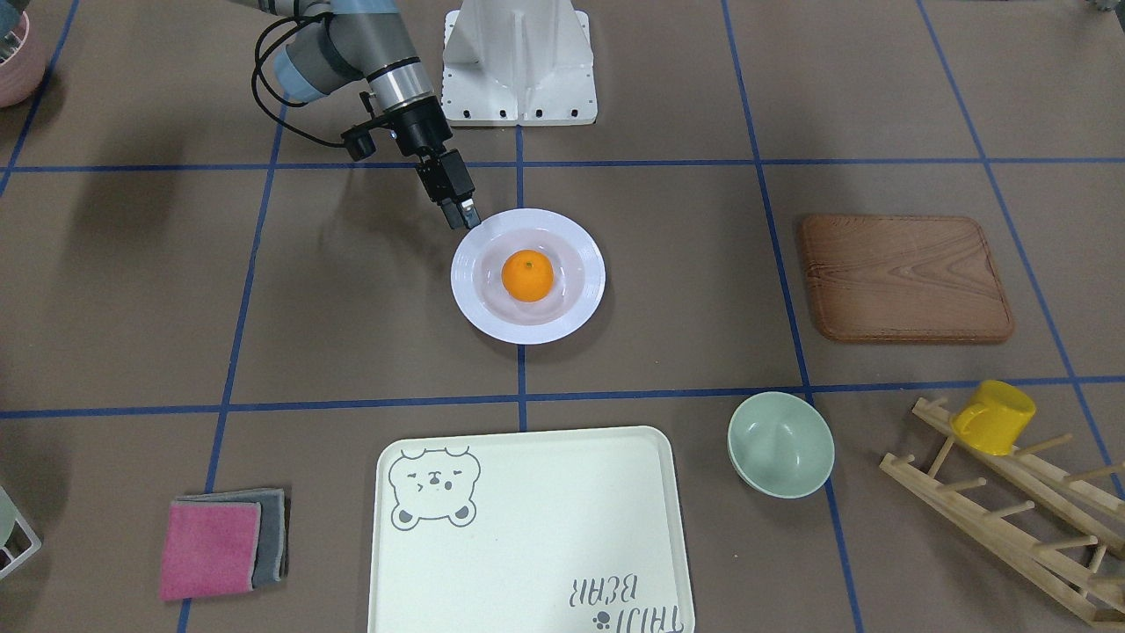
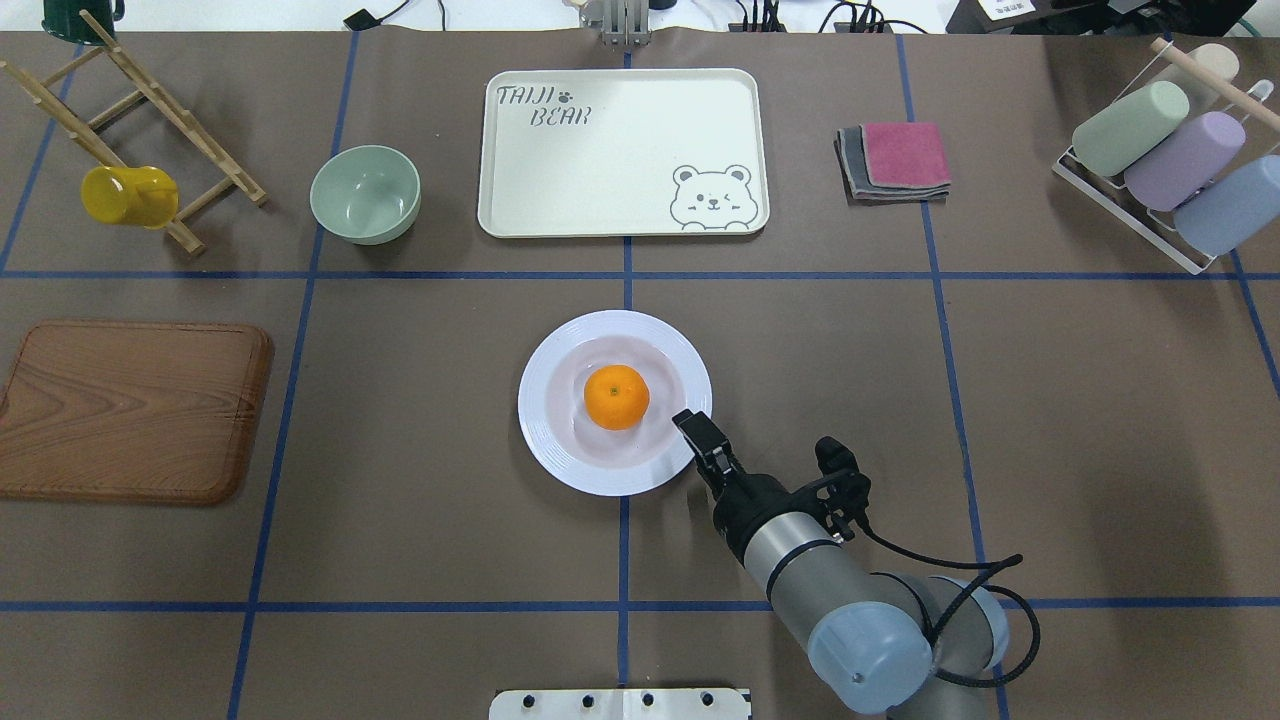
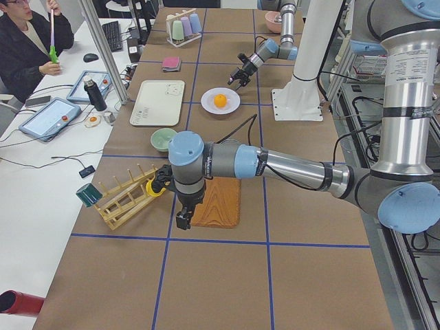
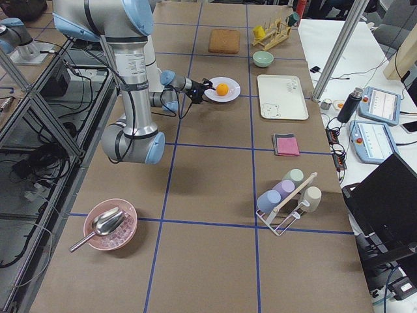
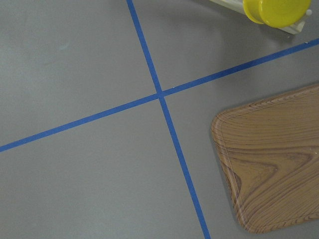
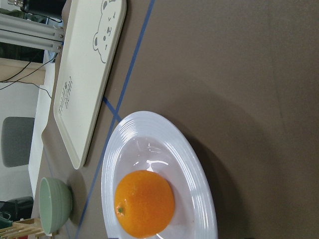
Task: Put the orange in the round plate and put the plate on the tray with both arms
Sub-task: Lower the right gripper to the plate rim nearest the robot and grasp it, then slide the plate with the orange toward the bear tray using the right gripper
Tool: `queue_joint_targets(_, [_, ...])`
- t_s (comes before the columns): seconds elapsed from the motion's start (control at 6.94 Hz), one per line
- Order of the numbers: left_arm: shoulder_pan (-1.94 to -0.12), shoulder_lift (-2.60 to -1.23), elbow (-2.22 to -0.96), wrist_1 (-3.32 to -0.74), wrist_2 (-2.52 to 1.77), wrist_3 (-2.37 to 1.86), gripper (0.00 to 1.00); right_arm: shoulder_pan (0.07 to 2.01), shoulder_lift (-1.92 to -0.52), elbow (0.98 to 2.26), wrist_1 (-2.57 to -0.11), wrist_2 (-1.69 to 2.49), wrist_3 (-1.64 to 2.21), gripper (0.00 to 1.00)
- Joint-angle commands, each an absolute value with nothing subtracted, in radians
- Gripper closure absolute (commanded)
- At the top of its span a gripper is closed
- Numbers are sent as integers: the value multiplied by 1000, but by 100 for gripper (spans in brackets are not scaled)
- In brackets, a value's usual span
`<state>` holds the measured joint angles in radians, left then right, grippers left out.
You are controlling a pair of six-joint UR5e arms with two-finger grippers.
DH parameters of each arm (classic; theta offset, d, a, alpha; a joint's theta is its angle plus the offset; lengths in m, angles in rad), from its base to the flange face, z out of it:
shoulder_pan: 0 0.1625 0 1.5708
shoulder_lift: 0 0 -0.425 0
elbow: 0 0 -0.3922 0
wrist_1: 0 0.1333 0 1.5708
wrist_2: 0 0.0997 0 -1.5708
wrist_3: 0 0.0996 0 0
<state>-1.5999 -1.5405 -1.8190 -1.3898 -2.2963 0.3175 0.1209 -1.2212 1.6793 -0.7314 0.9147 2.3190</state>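
The orange lies in the sunken centre of the white round plate, which rests flat mid-table. My right gripper hangs tilted over the plate's rim on the robot's side, a little apart from the orange. Its fingers look stacked from above, but it is open. The right wrist view shows the orange in the plate. The cream bear tray lies past the plate with nothing on it. My left gripper hovers by the wooden board; its state cannot be told.
A wooden board, a pale-green bowl and a wooden rack holding a yellow cup stand on my left side. Folded cloths and a wire rack of cups are on my right. A person sits beyond the table.
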Motion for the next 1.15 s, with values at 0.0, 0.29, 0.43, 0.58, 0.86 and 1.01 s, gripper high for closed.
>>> queue_joint_targets(0.0, [-1600,-1540,-1819,-1390,-2296,318,1,147,-1178,1635,-735,928,2327,29])
queue_joint_targets(0.29, [-1600,-1542,-1821,-1390,-2296,318,1,155,-1151,1594,-735,928,2361,65])
queue_joint_targets(0.43, [-1600,-1542,-1821,-1390,-2296,318,1,153,-1144,1577,-733,927,2365,92])
queue_joint_targets(0.58, [-1600,-1542,-1821,-1390,-2296,318,1,153,-1144,1577,-735,925,2361,92])
queue_joint_targets(0.86, [-1600,-1542,-1822,-1390,-2296,318,1,155,-1144,1574,-736,925,2344,64])
queue_joint_targets(1.01, [-1601,-1542,-1822,-1390,-2296,316,1,155,-1140,1574,-735,925,2347,63])
